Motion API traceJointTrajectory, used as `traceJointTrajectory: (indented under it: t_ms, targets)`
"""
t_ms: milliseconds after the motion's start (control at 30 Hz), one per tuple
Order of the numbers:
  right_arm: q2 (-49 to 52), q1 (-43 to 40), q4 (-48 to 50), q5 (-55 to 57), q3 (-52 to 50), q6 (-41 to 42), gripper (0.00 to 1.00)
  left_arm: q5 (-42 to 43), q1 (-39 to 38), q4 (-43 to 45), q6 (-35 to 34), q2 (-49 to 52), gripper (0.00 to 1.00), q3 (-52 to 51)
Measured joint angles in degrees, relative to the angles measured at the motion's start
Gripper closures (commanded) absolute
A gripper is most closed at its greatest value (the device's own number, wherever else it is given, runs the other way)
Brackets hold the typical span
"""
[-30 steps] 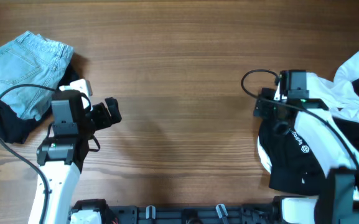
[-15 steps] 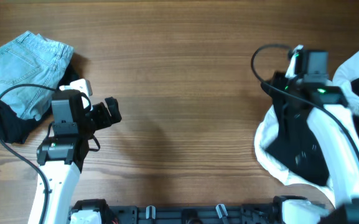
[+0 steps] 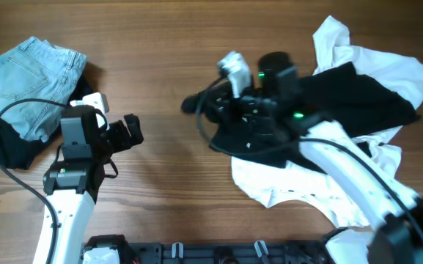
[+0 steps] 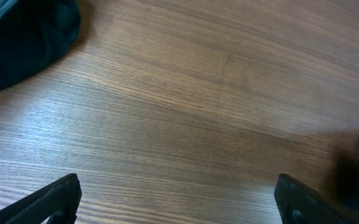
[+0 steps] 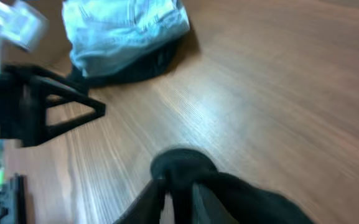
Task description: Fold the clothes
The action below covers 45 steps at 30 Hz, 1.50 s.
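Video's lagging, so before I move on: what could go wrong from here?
The right tool pinches only a small bunch of the black cloth, which could slip out. The white cloth lies crumpled beneath the right arm, so it may not spread flat. The left tool waits open to the left; a pull that way could snag it.

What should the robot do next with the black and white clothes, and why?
Probably set it down and let go. The right gripper is pinching a fold of the black-and-white garment, which lies crumpled on the right half of the table. The left gripper is open and free, so it could then help spread the cloth flat.
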Motion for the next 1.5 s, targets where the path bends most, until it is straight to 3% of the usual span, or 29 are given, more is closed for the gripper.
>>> traceJointTrajectory:
  t_ms: [33, 67, 200, 333, 467, 600, 667, 700, 733, 767, 900, 1033, 1067, 1100, 1200, 1300, 1400, 1500]
  targets:
    - [2.5, 0.8, 1.5, 2.2, 0.0, 1.2, 0.08, 1.0, 0.0, 0.0, 0.0, 0.0, 0.0, 0.0]
    - [3.5, 0.9, 2.0, 4.3, 0.0, 2.1, 0.0, 1.7, 0.0, 0.1, 0.0, 0.0, 0.0, 0.0]
    - [3.1, -3.0, 0.1, 17.1, 0.0, 5.6, 0.0, 8.9, 0.0, 4.0, 0.0, 0.0, 0.0, 0.0]
    - [-4.6, -12.1, -11.1, 23.1, 0.1, 7.5, 0.0, 14.4, -1.8, 9.6, -1.4, 1.6, 0.0, 0.1]
    - [-8.8, -21.6, -26.0, 25.4, 0.5, 8.3, 0.0, 16.3, -10.9, 14.8, -4.7, 10.5, 0.0, 0.2]
    - [-8.7, -25.6, -30.1, 25.7, 0.5, 8.5, 0.01, 16.7, -17.1, 22.2, -9.7, 23.2, 0.06, 0.5]
    - [-8.7, -26.9, -30.9, 25.7, 0.5, 8.5, 0.0, 16.9, -19.1, 28.3, -13.9, 31.8, 0.3, 0.5]
    - [-8.7, -26.9, -31.1, 25.7, 0.5, 8.5, 0.0, 17.0, -19.6, 30.6, -14.8, 33.7, 0.47, 0.3]
    - [-8.7, -26.9, -31.3, 25.7, 0.5, 8.5, 0.0, 17.2, -20.4, 33.5, -15.3, 35.8, 0.89, 0.5]
    - [-8.7, -26.9, -31.4, 25.7, 0.5, 8.5, 0.0, 17.3, -21.4, 35.6, -15.9, 38.2, 0.96, 0.5]
    - [-8.7, -26.9, -32.4, 25.7, 0.5, 8.5, 0.0, 17.5, -21.2, 44.3, -16.7, 40.6, 0.96, 1.0]
    - [-8.7, -26.9, -32.9, 29.2, 0.5, 10.6, 0.0, 17.7, -10.7, 43.2, -17.0, 35.6, 0.96, 9.8]
    - [-8.7, -26.9, -33.0, 29.8, 0.5, 10.9, 0.0, 17.5, -6.9, 42.9, -17.2, 33.9, 0.61, 13.3]
    - [-8.7, -26.9, -33.0, 30.3, 0.5, 10.9, 0.0, 17.1, -2.7, 41.7, -17.5, 32.3, 0.0, 17.4]
    - [-8.7, -26.9, -33.0, 30.5, 0.5, 11.0, 0.0, 15.4, 2.8, 32.7, -17.6, 30.4, 0.0, 20.7]
    - [-8.7, -26.9, -34.2, 30.9, 0.5, 11.0, 0.0, 15.5, 1.4, 20.4, -17.8, 32.3, 0.0, 20.1]
    - [-8.6, -26.9, -34.9, 31.6, 0.5, 10.8, 0.0, 16.3, -4.5, 4.3, -17.8, 35.3, 0.0, 19.4]
    - [-7.0, -26.9, -36.2, 31.6, 0.5, 10.8, 0.0, 16.7, -13.5, 0.5, -17.8, 37.7, 0.0, 19.4]
